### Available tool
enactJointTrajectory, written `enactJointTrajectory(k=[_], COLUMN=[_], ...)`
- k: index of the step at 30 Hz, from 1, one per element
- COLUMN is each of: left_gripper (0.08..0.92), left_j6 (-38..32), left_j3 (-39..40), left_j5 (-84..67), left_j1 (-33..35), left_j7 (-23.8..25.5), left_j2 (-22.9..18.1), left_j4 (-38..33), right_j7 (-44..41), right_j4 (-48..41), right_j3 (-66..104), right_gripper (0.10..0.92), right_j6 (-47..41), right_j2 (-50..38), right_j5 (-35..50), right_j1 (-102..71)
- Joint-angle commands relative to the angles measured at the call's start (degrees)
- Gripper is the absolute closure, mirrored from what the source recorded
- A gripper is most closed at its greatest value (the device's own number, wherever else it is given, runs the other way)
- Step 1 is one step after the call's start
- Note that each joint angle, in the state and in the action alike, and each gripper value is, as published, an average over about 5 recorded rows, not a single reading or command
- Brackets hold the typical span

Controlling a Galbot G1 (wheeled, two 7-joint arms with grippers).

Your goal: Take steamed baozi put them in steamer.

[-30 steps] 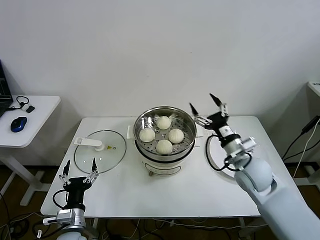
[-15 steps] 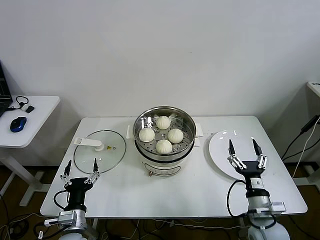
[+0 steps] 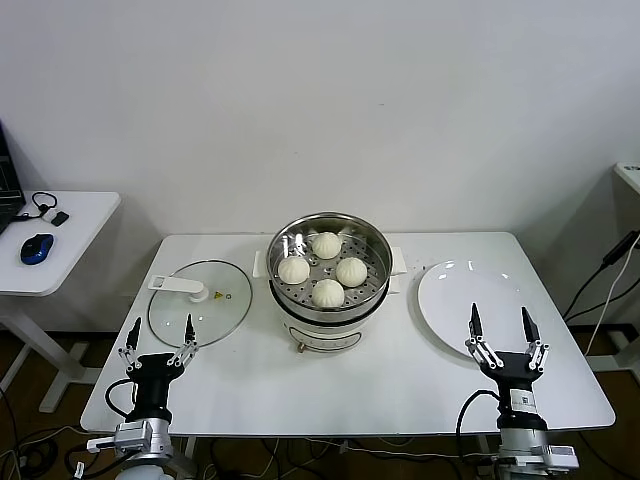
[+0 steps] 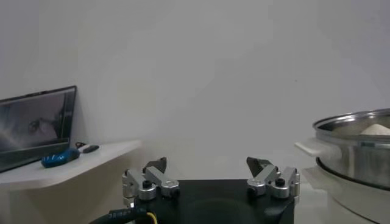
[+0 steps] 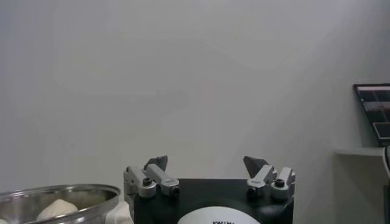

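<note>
In the head view, the right end effector (image 3: 504,333) is seen withdrawn to the near right edge of the counter (image 3: 400,390), fingers pointing up, spread wide and holding nothing; a second ago it was raised just right of the steamer (image 3: 329,280), and half a second ago it was already lowered over the near part of the plate (image 3: 455,295), so a retreat to a parked pose is indicated. All four steamed baozi (image 3: 328,293) are seen resting on the perforated tray inside the steamer, spaced apart around the centre, and nothing is left on the white plate to the right. The glass lid (image 3: 200,300) lies flat on the counter left of the steamer, unmoved across the frames. The left end effector (image 3: 159,338) is parked at the near left edge, fingers up, open and empty, in the same place as before. In the left wrist view, the left end effector (image 4: 210,173) is shown with its two fingers well apart and nothing between them, the steamer's steel rim (image 4: 359,125) being visible off to one side with a bun top showing above it. In the right wrist view, the right end effector (image 5: 210,172) is likewise shown spread and empty, with the steamer rim (image 5: 58,198) and one baozi (image 5: 56,209) at the picture's lower corner. From this layout the loading is judged complete, with both arms at rest.
</note>
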Motion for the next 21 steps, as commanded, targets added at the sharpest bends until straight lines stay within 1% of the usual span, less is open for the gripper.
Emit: enactJointTrajectory(k=[1,21], left_gripper=[0.177,0.177], left_j6=[-0.1,-0.4], left_j3=[0.1,0.7], left_j5=[0.2,0.3], left_j1=[0.0,-0.1], left_j7=[0.0,0.1], left_j2=[-2.2,-1.9], left_j4=[-0.1,-0.2], right_j7=[0.2,1.1], right_j4=[0.4,0.3], right_j3=[0.6,-1.4], right_gripper=[0.203,0.203], right_j6=[2.0,1.9], right_j2=[1.9,2.2], right_j5=[-1.6,-3.2], right_j1=[-2.3,-3.0])
